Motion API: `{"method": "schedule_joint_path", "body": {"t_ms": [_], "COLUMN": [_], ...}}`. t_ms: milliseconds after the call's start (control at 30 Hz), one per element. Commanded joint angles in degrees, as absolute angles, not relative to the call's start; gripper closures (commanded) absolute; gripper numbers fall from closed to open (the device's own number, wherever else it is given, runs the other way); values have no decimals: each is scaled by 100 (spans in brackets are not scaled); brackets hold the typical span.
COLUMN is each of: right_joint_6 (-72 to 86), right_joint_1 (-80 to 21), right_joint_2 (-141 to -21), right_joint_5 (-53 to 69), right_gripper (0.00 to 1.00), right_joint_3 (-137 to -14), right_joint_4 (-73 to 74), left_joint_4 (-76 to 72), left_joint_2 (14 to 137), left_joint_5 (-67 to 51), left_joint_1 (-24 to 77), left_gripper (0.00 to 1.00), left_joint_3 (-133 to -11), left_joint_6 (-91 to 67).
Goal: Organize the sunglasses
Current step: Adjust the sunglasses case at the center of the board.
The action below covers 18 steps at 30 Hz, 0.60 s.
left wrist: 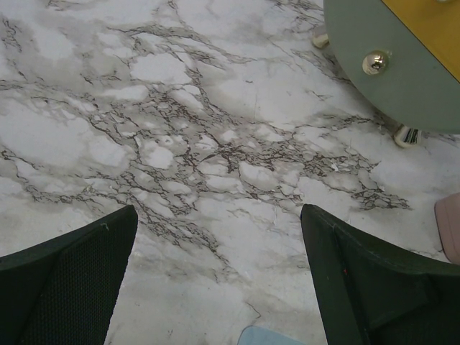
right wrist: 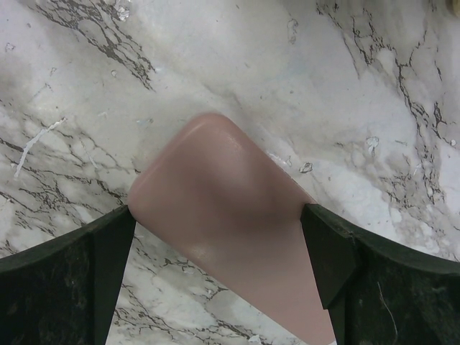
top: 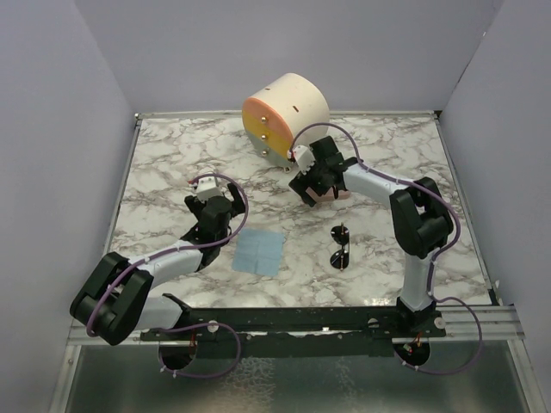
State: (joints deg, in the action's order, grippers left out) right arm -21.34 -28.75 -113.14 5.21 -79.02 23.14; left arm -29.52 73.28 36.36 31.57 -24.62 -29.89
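Presently: sunglasses (top: 340, 247) not yet handled

Item, sunglasses: lying on the marble desk (top: 164, 172) beside the right arm, well apart from both hands.
Item, pink glasses case (right wrist: 215, 172): flat on the desk, between the spread fingers of the right hand (right wrist: 217, 215); no clamp evident.
Item, left hand (left wrist: 219, 215): open, empty, over bare desk near the blue cloth (top: 259, 250).
Step, judged: securing the case.
Next calls for closing squarely across its width, then getting it open.

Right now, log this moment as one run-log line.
left gripper: open, above table | right gripper: open, around pink case | sunglasses: on table, untouched | blue cloth: flat
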Motion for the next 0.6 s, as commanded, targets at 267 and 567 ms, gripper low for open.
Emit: {"method": "schedule_joint_path", "body": {"t_ms": [267,567], "right_joint_6": [-2119,-1793], "right_joint_1": [-2837,-2690], "right_joint_2": [-11785,-11040], "right_joint_5": [419,451], "right_gripper": [0,0], "right_joint_3": [-7975,-7637], "right_joint_4": [2225,1812], "left_joint_4": [-3085,-3085], "left_joint_2": [7429,7445], "left_joint_5": [3718,3703], "left_joint_1": [3129,3133], "left_gripper": [1,1], "left_joint_3": [-2483,-2492], "left_joint_6": [-3003,-3005]}}
